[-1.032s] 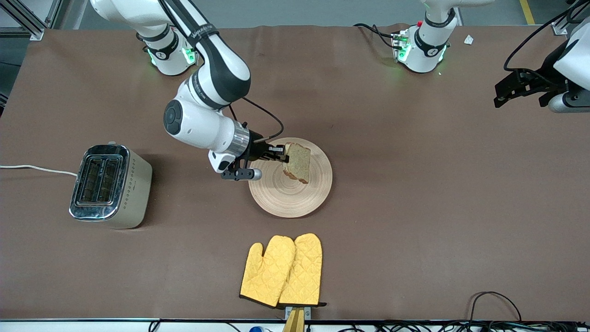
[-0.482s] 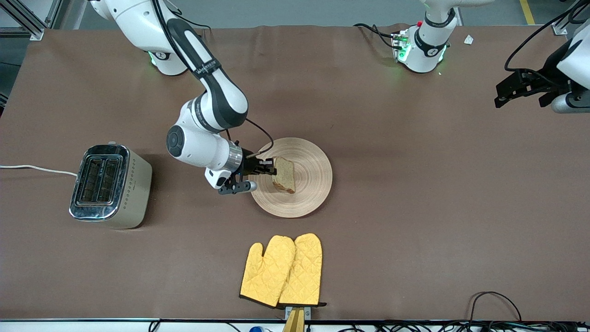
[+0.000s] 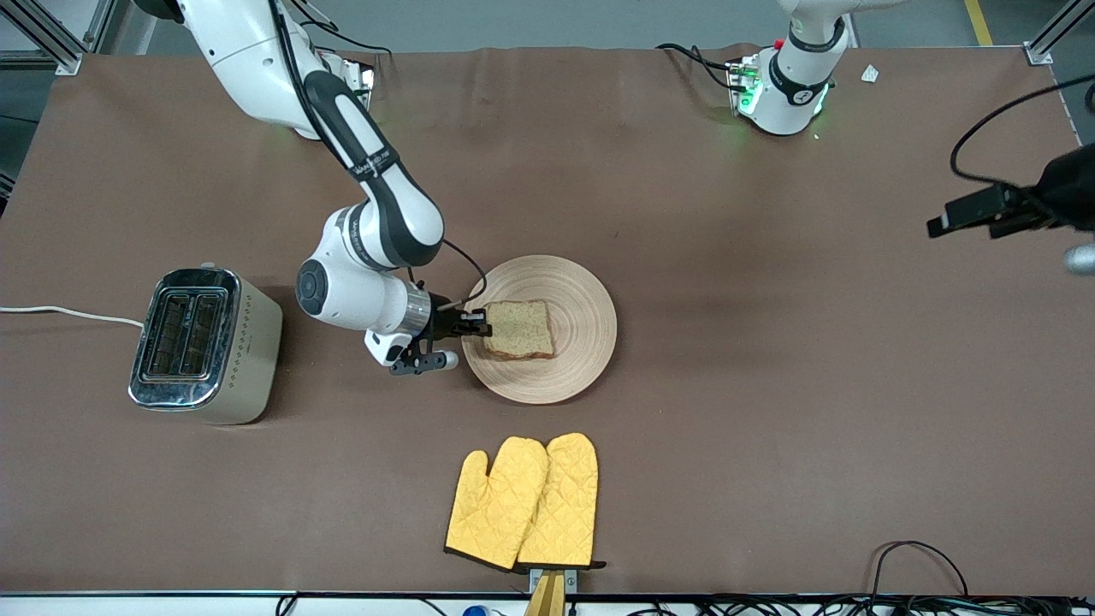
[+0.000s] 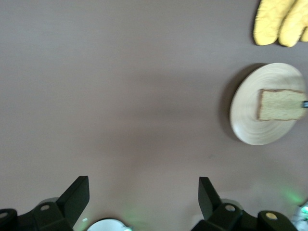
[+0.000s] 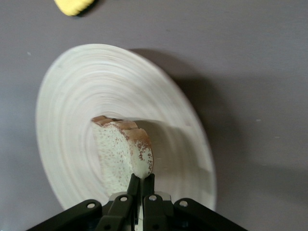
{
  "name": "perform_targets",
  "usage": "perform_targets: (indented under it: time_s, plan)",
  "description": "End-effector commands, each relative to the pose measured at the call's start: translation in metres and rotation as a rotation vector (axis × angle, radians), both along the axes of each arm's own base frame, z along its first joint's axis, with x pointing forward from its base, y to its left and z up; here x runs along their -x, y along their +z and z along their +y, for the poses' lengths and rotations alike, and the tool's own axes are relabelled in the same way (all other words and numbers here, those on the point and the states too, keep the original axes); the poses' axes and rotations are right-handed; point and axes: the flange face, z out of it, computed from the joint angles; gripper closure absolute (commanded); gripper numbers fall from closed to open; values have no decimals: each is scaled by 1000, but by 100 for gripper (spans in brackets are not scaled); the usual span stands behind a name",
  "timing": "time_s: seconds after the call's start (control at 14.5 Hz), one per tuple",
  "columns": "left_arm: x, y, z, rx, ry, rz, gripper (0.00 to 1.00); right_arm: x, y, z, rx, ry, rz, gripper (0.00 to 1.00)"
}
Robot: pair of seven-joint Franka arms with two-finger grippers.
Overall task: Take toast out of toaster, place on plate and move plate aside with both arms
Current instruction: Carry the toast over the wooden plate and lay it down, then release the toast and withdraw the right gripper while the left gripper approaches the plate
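Brown-covered table (image 3: 770,385), wide and matte. Round light-wood plate (image 3: 582,295) near the middle. Silver two-slot toaster (image 3: 205,345) toward the right arm's end, white cord (image 3: 68,313) trailing off the edge. Pair of yellow quilted oven mitts (image 3: 523,503) nearer the front camera than the plate. Small white scrap (image 3: 870,74) near the left arm's base (image 3: 783,98).

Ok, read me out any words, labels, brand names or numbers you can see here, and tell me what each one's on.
White lettering on the black band of the right arm: too small to read.
Small mark on the side of the toaster: too small to read.
No text shows on the plate, the toast or the oven mitts.
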Motion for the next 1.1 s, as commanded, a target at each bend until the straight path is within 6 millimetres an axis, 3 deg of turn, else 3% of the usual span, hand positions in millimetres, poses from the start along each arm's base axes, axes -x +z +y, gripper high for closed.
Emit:
perform_targets:
  time_s: [0.0,0.14,0.21,0.34,0.41,0.48,0.76,0.89,1.03]
  plan:
    - [-28,-33,-17,135,-8,19,0,5,-6,-12,-14,4,9,98]
    - [-43,-71,-24,236,-42,49,0,6,-5,-10,-17,-7,37,89]
    - [-52,-86,-25,270,-56,39,0,5,-4,-12,-20,-17,60,73]
    - [-64,-115,-34,326,-80,41,0,-3,-5,-41,-34,-38,123,24]
    - [-69,-133,-39,375,-98,49,0,-3,-5,-46,-37,-28,140,1]
    - [-76,-145,-43,421,-106,25,0,-5,3,-51,-41,-24,142,0]
    - [-91,-212,-74,566,-184,4,0,-19,37,-106,41,11,145,0]
    - [-95,-258,-89,733,-204,-17,1,-27,69,-154,107,19,136,0]
    - [-90,-282,-113,828,-205,-40,4,-31,104,-196,113,-12,138,0]
